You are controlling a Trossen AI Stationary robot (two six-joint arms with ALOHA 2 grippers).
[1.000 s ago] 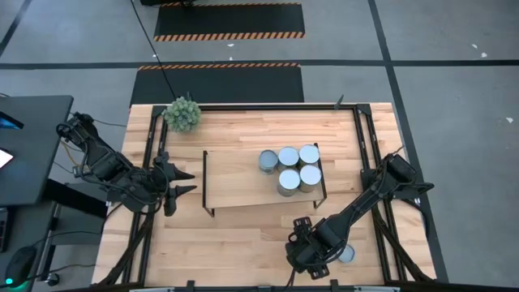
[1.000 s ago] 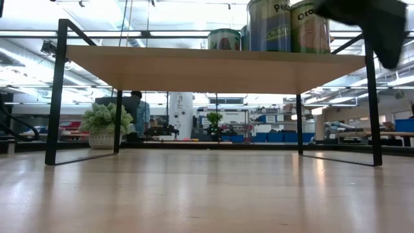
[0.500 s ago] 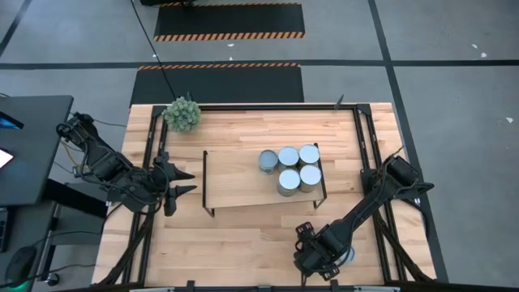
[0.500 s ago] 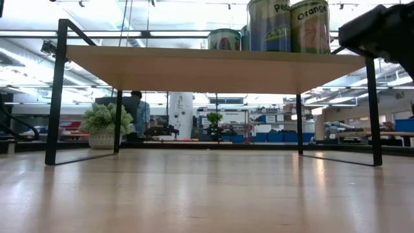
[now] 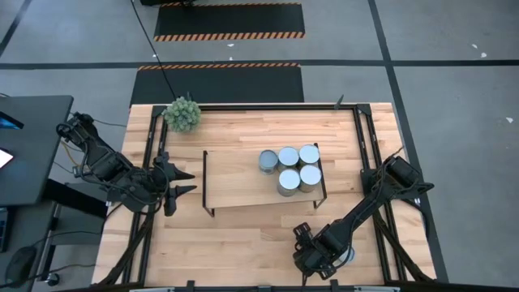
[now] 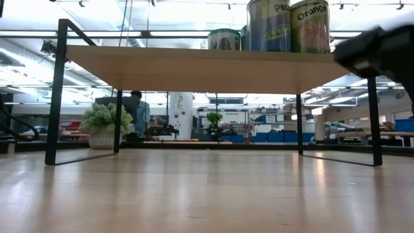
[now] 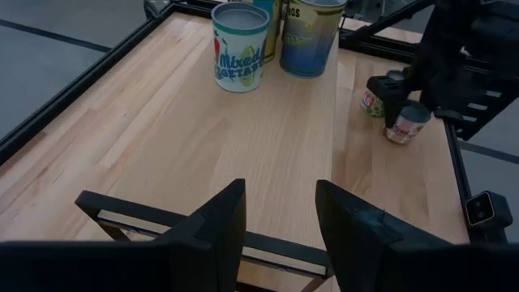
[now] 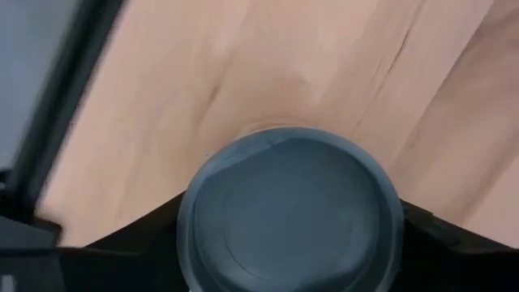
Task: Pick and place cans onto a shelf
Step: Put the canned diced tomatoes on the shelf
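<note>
Cans (image 5: pixel 289 168), round with dull metal lids, are standing clustered at the right end of the pale wooden shelf (image 5: pixel 235 182). At lower right, the right gripper (image 5: pixel 315 261) is straddling a grey-lidded can (image 8: pixel 289 209), fingers spread; the left gripper (image 5: pixel 185 182) is waiting unclenched at left.

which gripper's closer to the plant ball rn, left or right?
Left. The left gripper waits at the shelf's left end, a short way from the plant ball at the table's far-left corner. The right gripper is at the near-right edge, diagonally across.
</note>
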